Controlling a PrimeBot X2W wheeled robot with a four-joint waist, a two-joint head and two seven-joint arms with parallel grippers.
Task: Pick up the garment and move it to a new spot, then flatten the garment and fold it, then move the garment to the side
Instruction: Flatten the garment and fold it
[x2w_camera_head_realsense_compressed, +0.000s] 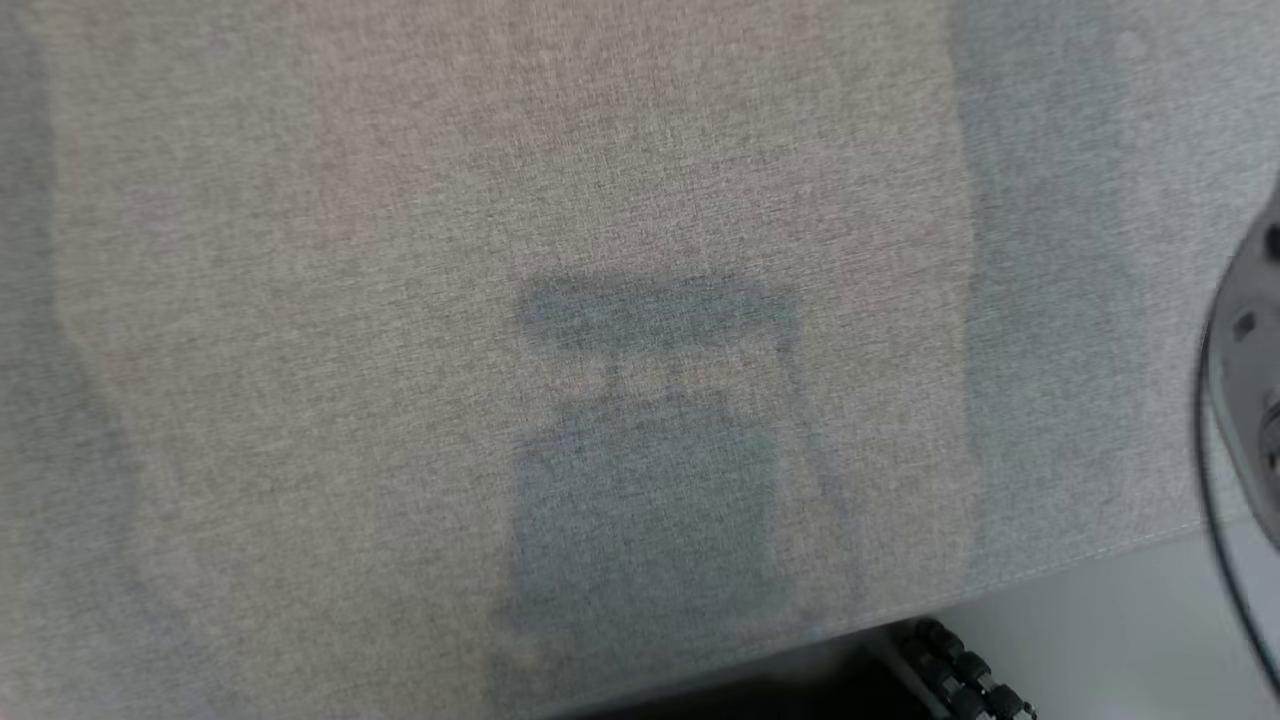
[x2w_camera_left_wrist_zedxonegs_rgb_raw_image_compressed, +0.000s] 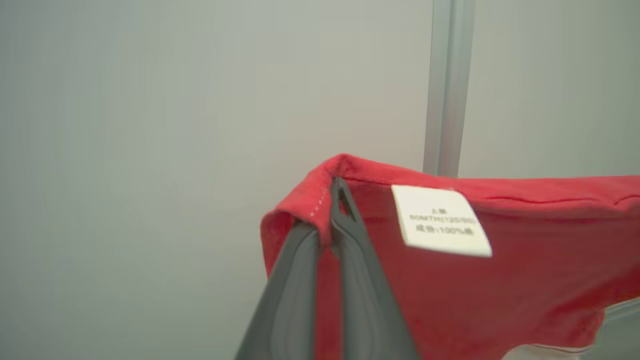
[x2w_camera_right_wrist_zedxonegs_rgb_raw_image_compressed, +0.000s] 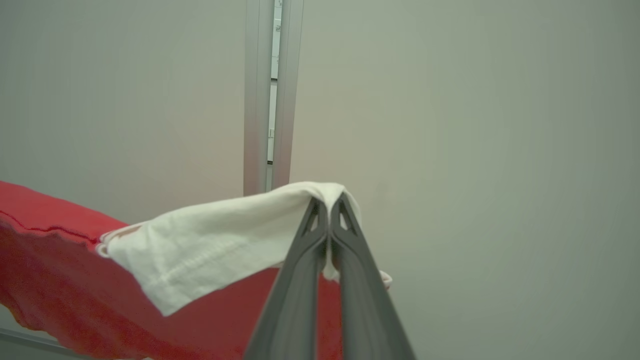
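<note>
up in the air between your two arms, the garment (x2w_camera_left_wrist_zedxonegs_rgb_raw_image_compressed: 500, 280) hangs stretched out, red with a white sleeve-like part (x2w_camera_right_wrist_zedxonegs_rgb_raw_image_compressed: 215, 240). your left end effector (x2w_camera_left_wrist_zedxonegs_rgb_raw_image_compressed: 331, 197) is clenched on a red corner fold just beside the white care label (x2w_camera_left_wrist_zedxonegs_rgb_raw_image_compressed: 440, 220). your right end effector (x2w_camera_right_wrist_zedxonegs_rgb_raw_image_compressed: 328, 204) is clenched on the white part, its fingers pressed together through the cloth. behind both, the wrist views show pale wall panels and a metal post (x2w_camera_right_wrist_zedxonegs_rgb_raw_image_compressed: 272, 90), so the cloth looks to be held well clear of any surface.

from the head view you look down on the grey woven desk (x2w_camera_head_realsense_compressed: 300, 250), with a soft shadow (x2w_camera_head_realsense_compressed: 650, 450) lying near its front edge. this reads as the first step: the pick is done and you are carrying the garment to a new spot, with flattening and folding not yet begun.

your next move calls for lowering both arms together over the middle of the desk, keeping the held edge taut so the cloth lands spread rather than bunched. let the hanging part touch down first, draw it slightly to lay it out, and only then let go. both pinches look small, so a jerk could slip a corner free.
</note>
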